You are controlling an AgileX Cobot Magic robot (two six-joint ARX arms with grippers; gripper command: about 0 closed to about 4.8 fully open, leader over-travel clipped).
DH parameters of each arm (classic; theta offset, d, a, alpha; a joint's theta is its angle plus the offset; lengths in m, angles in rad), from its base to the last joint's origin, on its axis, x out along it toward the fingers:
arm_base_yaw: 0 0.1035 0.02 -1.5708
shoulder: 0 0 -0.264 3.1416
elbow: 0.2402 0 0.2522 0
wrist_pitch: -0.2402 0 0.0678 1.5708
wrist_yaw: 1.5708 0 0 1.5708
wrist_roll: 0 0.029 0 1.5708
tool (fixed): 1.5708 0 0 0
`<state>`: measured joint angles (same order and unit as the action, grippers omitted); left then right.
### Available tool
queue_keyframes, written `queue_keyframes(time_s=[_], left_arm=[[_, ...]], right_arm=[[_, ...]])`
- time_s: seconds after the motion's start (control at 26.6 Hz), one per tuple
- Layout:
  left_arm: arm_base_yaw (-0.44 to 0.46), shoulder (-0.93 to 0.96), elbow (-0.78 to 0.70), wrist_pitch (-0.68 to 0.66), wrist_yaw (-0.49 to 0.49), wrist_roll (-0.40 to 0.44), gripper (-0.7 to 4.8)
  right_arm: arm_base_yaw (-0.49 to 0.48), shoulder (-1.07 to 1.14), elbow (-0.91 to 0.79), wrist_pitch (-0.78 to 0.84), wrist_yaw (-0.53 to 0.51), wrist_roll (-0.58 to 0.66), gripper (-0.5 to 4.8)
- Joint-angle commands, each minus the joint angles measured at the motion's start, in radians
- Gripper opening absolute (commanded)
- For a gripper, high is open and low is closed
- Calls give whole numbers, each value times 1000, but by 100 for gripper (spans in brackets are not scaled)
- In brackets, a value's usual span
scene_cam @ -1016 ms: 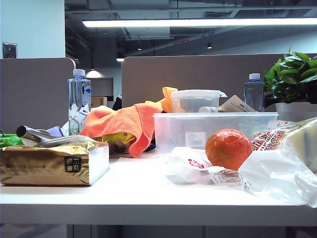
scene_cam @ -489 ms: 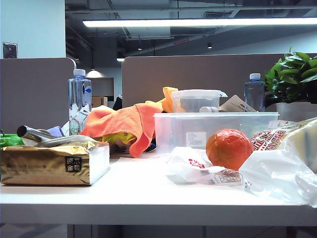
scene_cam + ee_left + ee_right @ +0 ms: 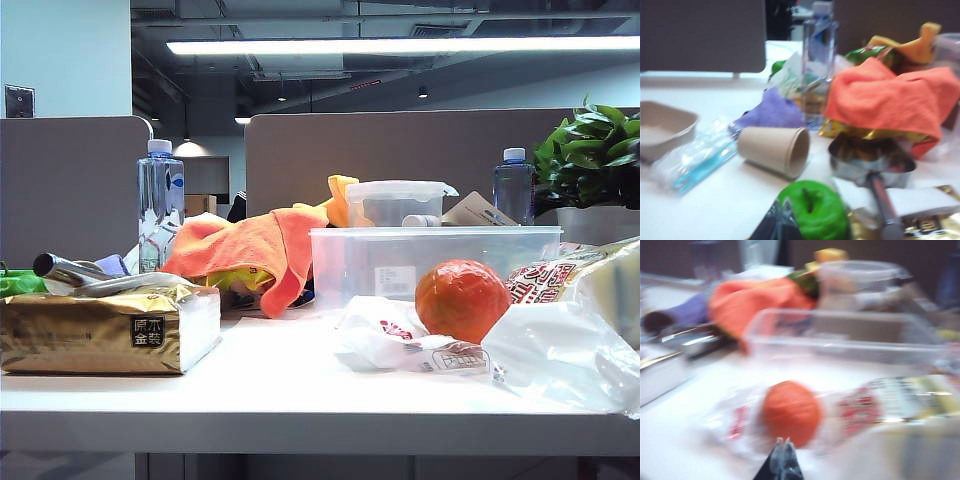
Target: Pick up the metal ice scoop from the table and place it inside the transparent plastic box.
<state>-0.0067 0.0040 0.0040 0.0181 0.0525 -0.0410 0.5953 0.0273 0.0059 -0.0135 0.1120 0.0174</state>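
Nothing has shifted on the counter (image 3: pixel 300 390); both claws, left (image 3: pixel 777 225) and right (image 3: pixel 782 460), closed and empty, risk nudging clutter around the metal ice scoop (image 3: pixel 875 165)

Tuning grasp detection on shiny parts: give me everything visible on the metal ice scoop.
The metal ice scoop is shiny silver with a deep rounded bowl and a straight tubular handle, reflecting nearby colours. It lies tilted, its handle across the gold tissue pack, the bowl beside the orange cloth. In the exterior view only the handle end and part of the body show. No claw is on it; it is outside the transparent plastic box.
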Motion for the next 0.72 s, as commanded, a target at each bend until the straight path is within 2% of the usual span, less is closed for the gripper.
queue_keyframes(time_s=[0.04,0.19,0.38,0.45,0.56,0.72], left_arm=[[-1,1,3,51,73,-33,-5],[-1,1,4,80,155,-158,-5],[-1,1,17,87,204,-302,-5],[-1,2,33,83,204,-320,-5],[-1,21,83,0,206,-329,-5],[-2,160,198,-156,286,-283,-5]], right_arm=[[95,33,2,17,-1,1,-1],[179,63,2,17,-2,1,-1],[220,68,2,15,-1,1,-1],[220,68,2,15,-2,1,-1],[220,68,2,15,-1,1,-1],[221,68,2,14,-2,1,-1]])
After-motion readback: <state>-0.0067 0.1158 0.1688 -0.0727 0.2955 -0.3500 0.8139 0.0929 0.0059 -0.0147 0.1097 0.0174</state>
